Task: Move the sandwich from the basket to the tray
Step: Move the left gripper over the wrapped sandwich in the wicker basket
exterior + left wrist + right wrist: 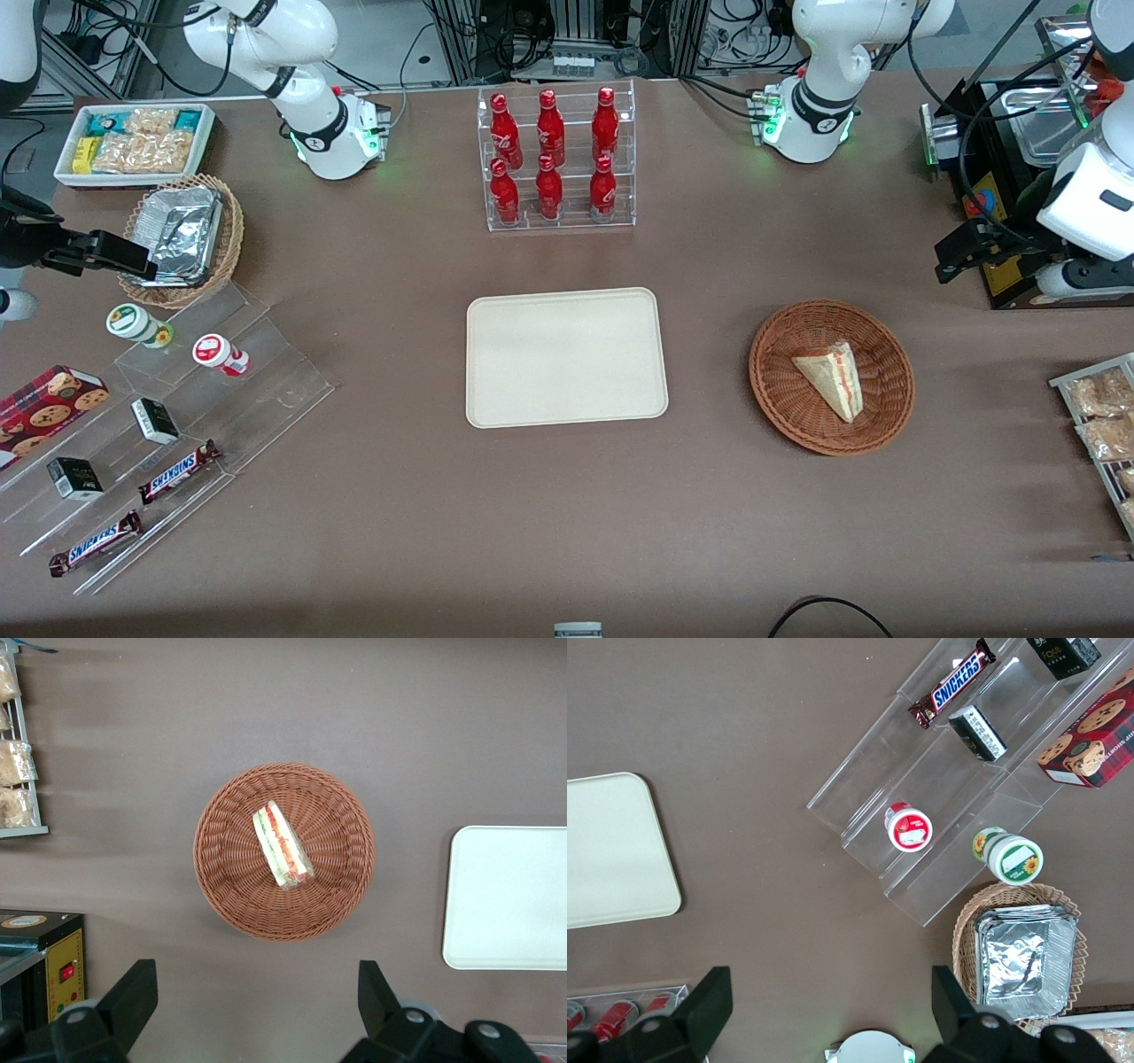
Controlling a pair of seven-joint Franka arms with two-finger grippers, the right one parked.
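Observation:
The sandwich (pixel 833 378) (pixel 283 846), a pale wedge with red and green filling along its edge, lies in the round reddish-brown wicker basket (pixel 780 390) (pixel 221 859). The cream tray (pixel 565 356) (pixel 509 896) lies flat and bare at the table's middle, beside the basket toward the parked arm's end. My left gripper (pixel 955 259) (pixel 255 979) hangs well above the table, farther from the front camera than the basket and toward the working arm's end. Its fingers (pixel 133 992) are open, with only bare tabletop between them.
A clear rack of red bottles (pixel 555 159) stands farther from the front camera than the tray. A black machine (pixel 1001 195) (pixel 35 966) sits by my gripper. A wire rack of snack packets (pixel 1099 416) (pixel 18 762) lies at the working arm's end. Clear steps with snacks (pixel 168 425) lie at the parked arm's end.

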